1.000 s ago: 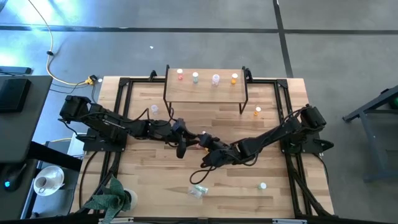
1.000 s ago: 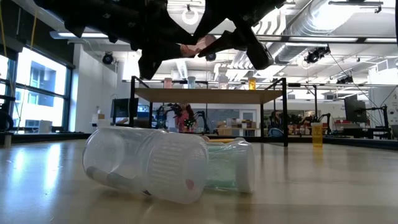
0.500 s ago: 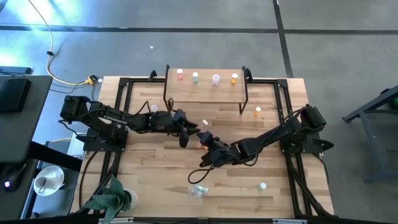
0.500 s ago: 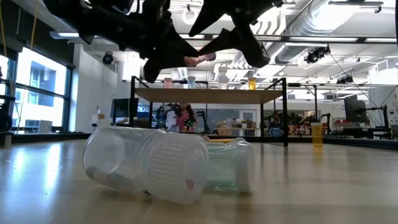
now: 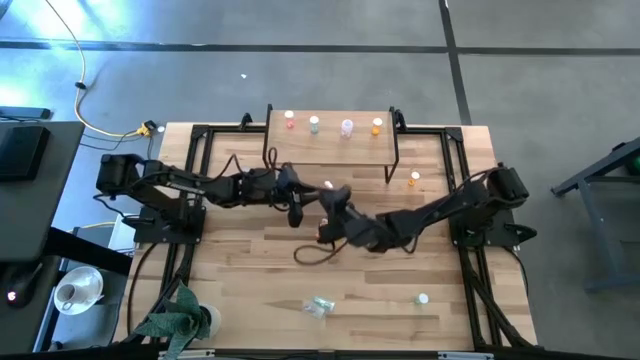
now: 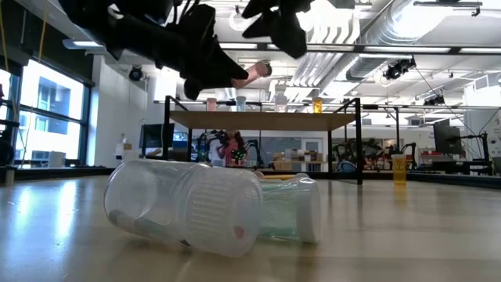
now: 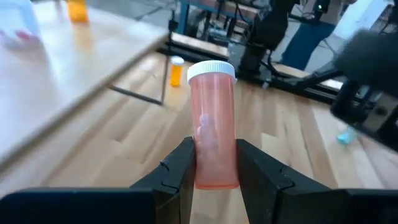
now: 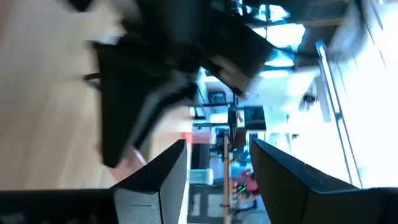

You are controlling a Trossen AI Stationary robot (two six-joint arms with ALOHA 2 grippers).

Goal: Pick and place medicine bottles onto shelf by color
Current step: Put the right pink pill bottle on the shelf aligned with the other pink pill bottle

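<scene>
Left fingers clamped on pink bottle, white cap forward, held above tabletop just short of shelf. Right gripper parted, empty, backed off after releasing bottle; previously both pinched it.

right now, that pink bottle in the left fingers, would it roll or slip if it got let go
Probably. The pink bottle is a smooth round cylinder pinched low on its body by the left gripper, so it may pivot or slip. It looks see-through and nearly empty, likely light. Dropped on its side, it should roll across the table.
</scene>
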